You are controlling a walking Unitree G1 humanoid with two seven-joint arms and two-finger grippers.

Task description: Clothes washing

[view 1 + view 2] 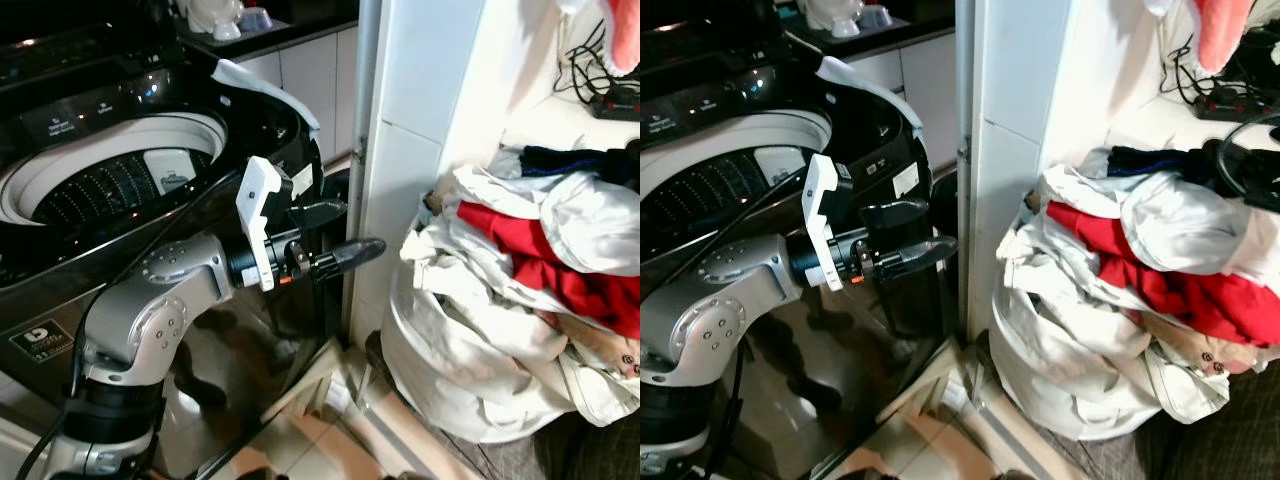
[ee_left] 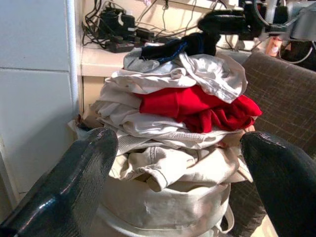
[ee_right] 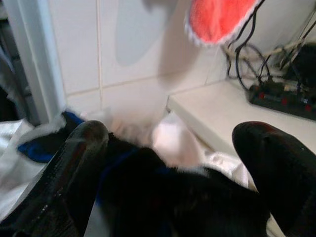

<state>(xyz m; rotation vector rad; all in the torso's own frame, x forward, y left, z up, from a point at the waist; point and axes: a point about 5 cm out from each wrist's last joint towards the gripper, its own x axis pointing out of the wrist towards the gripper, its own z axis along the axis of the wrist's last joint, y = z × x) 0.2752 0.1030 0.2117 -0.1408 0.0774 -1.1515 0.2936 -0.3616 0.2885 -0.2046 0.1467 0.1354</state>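
One washing machine (image 1: 110,180), black, top-loading, lid up and drum exposed; stands behind and beside the left pincer (image 1: 345,232), open presumably to receive the load.

One tiled wall corner (image 1: 400,180), white; stands just past the left pincer's tips, between the machine and the laundry.

One laundry basket (image 1: 440,370), pale fabric, on the floor beyond that corner, ahead of the left pincer; overfilled, so the heap bulges over its rim.

One heap of clothes (image 1: 520,290), the task's own goods: cream and white pieces below, a red garment (image 2: 197,106) across the middle, a dark blue garment (image 2: 163,49) on the very top. Nothing from it is yet in the drum; judged, loading is only starting.

One counter (image 3: 217,111), white, behind the heap, carrying a power strip (image 3: 281,96) and tangled cables; a pink cloth (image 3: 217,17) hangs above.

One left pincer, fingers spread, empty, held level at the machine's front and aimed at the heap, well apart from it; seemingly staged for the next reach.

One right pincer (image 3: 168,173), fingers spread wide, poised right over the dark blue garment on top of the heap; contact cannot be told, the near cloth being blurred. Judged, this arm takes the first piece.
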